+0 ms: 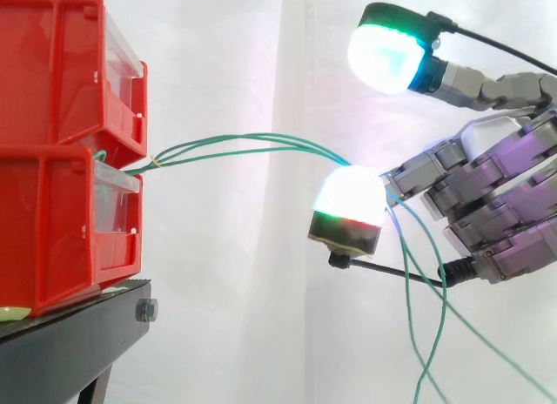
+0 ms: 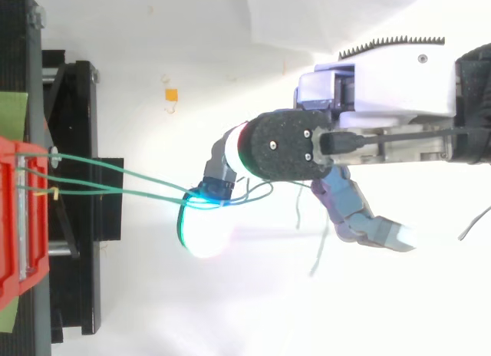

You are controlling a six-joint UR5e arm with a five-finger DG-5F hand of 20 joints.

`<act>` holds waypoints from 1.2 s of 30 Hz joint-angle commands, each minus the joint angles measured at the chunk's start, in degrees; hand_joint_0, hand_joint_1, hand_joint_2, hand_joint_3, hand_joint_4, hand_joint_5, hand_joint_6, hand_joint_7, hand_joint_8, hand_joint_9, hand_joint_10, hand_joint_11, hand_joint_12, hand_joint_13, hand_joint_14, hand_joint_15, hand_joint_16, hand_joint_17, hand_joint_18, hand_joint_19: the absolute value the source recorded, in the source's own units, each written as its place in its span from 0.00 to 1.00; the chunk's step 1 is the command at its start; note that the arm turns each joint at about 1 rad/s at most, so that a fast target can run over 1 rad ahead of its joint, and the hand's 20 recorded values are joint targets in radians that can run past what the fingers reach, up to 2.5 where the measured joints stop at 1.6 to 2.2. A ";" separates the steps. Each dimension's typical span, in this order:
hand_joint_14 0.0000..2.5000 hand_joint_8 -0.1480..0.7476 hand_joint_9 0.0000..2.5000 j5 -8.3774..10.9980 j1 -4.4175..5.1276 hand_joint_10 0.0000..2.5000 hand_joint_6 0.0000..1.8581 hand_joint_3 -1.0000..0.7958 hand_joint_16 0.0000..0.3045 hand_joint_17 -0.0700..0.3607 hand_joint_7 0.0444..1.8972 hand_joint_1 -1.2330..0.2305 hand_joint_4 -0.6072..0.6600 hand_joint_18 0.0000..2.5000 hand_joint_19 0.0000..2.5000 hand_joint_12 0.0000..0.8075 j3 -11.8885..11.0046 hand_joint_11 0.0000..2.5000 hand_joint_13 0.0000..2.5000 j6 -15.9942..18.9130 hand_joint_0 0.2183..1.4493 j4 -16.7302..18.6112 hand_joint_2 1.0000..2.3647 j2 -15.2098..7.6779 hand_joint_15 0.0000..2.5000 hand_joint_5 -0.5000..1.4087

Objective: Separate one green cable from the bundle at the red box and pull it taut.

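Your hand point(image 1: 500, 186) sits right of the red box point(image 1: 61, 160), fingers released, one pad point(image 1: 350, 197) touching the green cables point(image 1: 252, 139). None looks separated; all slack. Pinch and pull remain.

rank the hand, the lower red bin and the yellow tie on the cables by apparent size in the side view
1. hand, though possibly just nearer the camera
2. lower red bin
3. yellow tie
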State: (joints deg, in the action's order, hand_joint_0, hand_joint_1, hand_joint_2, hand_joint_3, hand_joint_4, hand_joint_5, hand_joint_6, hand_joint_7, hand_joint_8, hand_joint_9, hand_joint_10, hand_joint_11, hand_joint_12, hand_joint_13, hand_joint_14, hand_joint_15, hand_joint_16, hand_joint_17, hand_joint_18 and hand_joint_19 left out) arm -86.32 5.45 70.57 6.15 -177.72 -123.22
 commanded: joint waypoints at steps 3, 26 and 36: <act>0.01 0.39 0.86 0.01 0.00 0.01 0.27 0.28 0.23 0.53 0.56 0.72 0.56 0.83 0.34 0.46 0.01 0.29 0.76 0.00 0.26 -0.09 0.00 0.00 0.47 0.32; 0.01 0.39 0.89 3.88 0.00 0.01 0.27 0.28 0.21 0.49 0.62 0.54 0.53 0.81 0.35 0.48 0.01 0.35 0.76 -2.64 0.36 1.23 0.00 0.00 0.46 0.33; 0.01 0.39 0.89 7.30 0.17 0.01 0.27 0.28 0.21 0.49 0.63 0.54 0.53 0.81 0.35 0.48 0.01 0.35 0.76 -7.38 0.36 6.51 0.00 0.00 0.46 0.33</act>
State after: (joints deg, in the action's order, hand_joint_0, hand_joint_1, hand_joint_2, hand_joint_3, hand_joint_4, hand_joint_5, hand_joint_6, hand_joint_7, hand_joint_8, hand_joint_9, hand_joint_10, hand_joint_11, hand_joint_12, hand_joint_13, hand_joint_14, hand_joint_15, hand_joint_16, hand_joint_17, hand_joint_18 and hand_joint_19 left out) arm -80.40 5.51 70.56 0.89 -173.17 -123.22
